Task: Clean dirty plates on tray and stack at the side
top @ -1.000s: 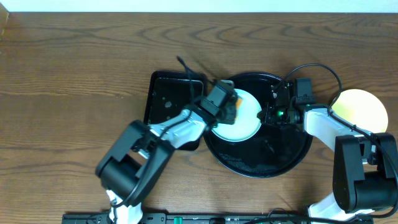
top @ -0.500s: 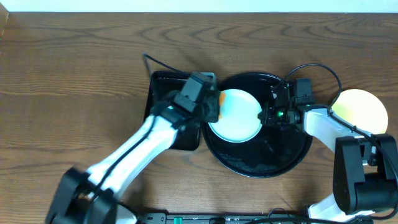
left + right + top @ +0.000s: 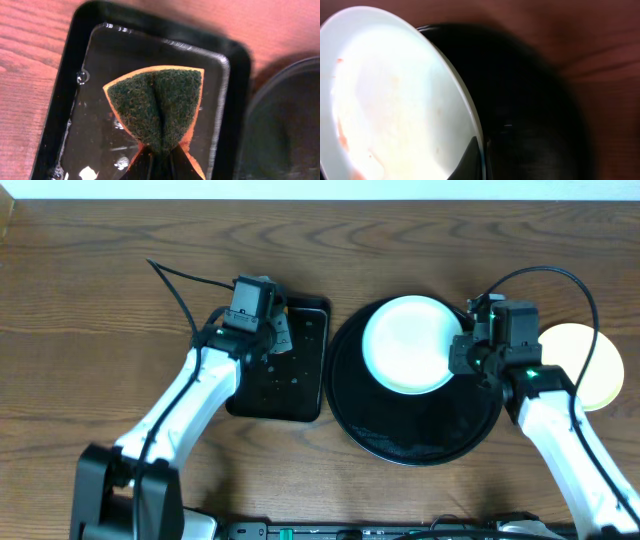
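Status: task judged roughly midway.

- Yellow plate (image 3: pixel 590 368) is set on the bench (image 3: pixel 90 270) at 3 o'clock of the round tray (image 3: pixel 400 435), clear of its rim. Whether it has been wiped, or whether another plate is hidden under it, cannot be told.
- Only two plates are seen; a third is not accounted for.
- Pale mint plate (image 3: pixel 405 345) is located over the 12 o'clock part of the round tray. Its 3 o'clock rim is clamped by the right claw (image 3: pixel 467 356). In the right wrist view it appears tipped up, and thin orange-red smears (image 3: pixel 340 135) are noted near its edge, so it is judged not fully clean.
- Left claw (image 3: pixel 156 159) is closed on the sponge (image 3: pixel 157 105), which is pinched into a fold over the wet rectangular tray (image 3: pixel 60 105), at 9 o'clock of the round tray.

Left to do, as judged: sponge to be put down in the rectangular tray, and the mint plate to be stacked with the yellow one.
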Robot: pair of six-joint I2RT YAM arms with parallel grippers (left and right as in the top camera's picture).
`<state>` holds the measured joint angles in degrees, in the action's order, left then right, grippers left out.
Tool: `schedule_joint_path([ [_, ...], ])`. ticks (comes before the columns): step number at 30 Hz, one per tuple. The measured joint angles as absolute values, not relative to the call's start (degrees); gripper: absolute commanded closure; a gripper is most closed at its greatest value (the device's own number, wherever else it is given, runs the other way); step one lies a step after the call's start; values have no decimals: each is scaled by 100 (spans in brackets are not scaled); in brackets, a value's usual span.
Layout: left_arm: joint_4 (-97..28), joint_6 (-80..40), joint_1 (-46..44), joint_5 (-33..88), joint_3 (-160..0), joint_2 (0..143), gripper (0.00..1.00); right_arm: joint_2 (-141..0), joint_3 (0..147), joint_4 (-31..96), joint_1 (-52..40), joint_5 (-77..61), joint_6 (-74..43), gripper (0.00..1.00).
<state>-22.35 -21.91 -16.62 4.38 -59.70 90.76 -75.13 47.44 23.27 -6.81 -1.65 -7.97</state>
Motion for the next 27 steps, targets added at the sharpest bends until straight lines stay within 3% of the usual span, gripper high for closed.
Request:
schedule_joint_path([
  [6, -2185, -1612, -1380, 1181, -5970, 9732, 92, -6973, 4744, 2471, -1273, 1831, -21, 99],
  [13, -2150, -937, -836, 2178, -5970, 10506, 92, -6908, 4744, 2464, -1959, 3159, 554, 99],
  [22, -2108, -1031, -257, 2477, -5970, 10619, 92, -6908, 4744, 2464, -2078, 3509, 694, 99],
  [27, -2121, -873, -388, 3293, -5970, 10621, 92, -6908, 4744, 2432, -2075, 3564, 692, 99],
])
